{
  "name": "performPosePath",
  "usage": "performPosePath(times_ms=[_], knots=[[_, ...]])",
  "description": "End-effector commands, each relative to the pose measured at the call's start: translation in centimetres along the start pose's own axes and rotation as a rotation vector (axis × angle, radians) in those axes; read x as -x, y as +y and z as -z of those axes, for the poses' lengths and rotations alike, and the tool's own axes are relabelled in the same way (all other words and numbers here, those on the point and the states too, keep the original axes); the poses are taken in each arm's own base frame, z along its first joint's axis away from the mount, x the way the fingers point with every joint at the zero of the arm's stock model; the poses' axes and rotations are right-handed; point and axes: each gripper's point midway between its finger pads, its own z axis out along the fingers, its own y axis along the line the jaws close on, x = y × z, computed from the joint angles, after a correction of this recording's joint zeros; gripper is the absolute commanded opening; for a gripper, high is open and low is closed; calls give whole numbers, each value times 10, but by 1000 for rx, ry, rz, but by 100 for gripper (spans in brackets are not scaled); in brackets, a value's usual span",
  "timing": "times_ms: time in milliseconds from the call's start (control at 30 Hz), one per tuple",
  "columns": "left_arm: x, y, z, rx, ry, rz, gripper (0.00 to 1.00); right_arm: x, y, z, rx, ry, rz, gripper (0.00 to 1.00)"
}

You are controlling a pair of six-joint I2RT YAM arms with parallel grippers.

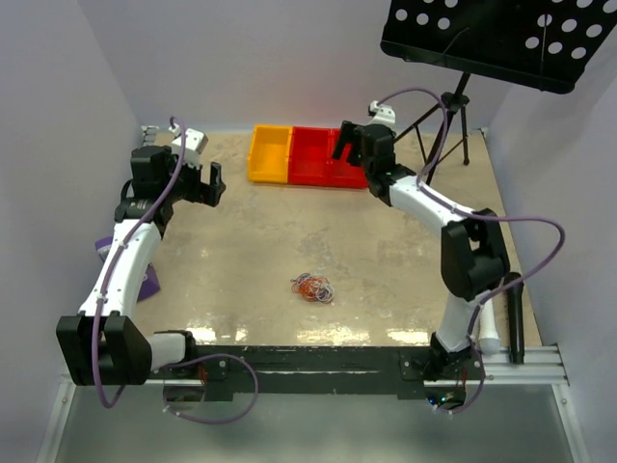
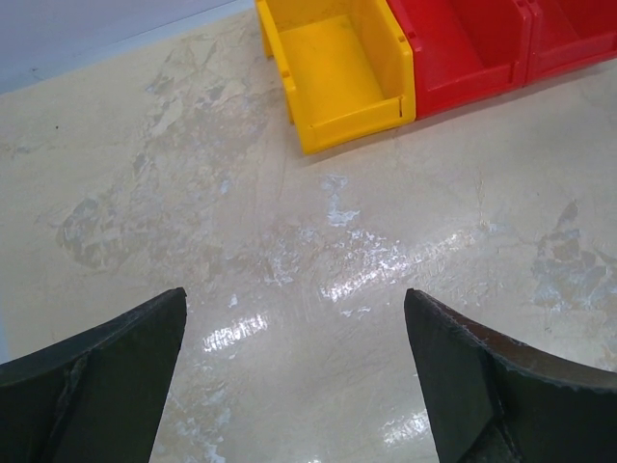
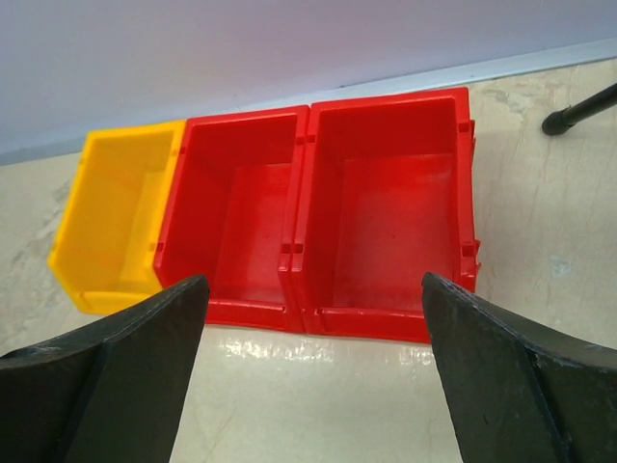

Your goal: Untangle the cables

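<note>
The cables (image 1: 313, 286) lie as a small tangle of thin orange-red, white and dark loops on the table, front of centre, seen only in the top view. My left gripper (image 1: 210, 184) is open and empty at the back left, well away from the tangle. In the left wrist view the left gripper (image 2: 294, 291) is above bare table. My right gripper (image 1: 345, 147) is open and empty at the back, over the near rim of the red bins. In the right wrist view the right gripper (image 3: 313, 280) is just in front of those bins.
A yellow bin (image 1: 271, 154) and two red bins (image 1: 323, 159) stand in a row at the back, all empty in the right wrist view (image 3: 386, 212). A black music stand (image 1: 501, 39) rises at the back right. Black and white sticks (image 1: 516, 318) lie at the right edge.
</note>
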Motion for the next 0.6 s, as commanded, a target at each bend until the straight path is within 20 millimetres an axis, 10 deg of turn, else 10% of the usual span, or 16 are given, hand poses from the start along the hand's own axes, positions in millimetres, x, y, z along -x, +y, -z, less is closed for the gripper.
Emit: performPosePath(times_ms=[0,567], knots=[[9,4,-1,3,-26,-16,100,12,3,-23,-70,-27,7,94],[-9,6,-12,-6,18,-35,100,-21,-55,-59,-324,30,62,81]])
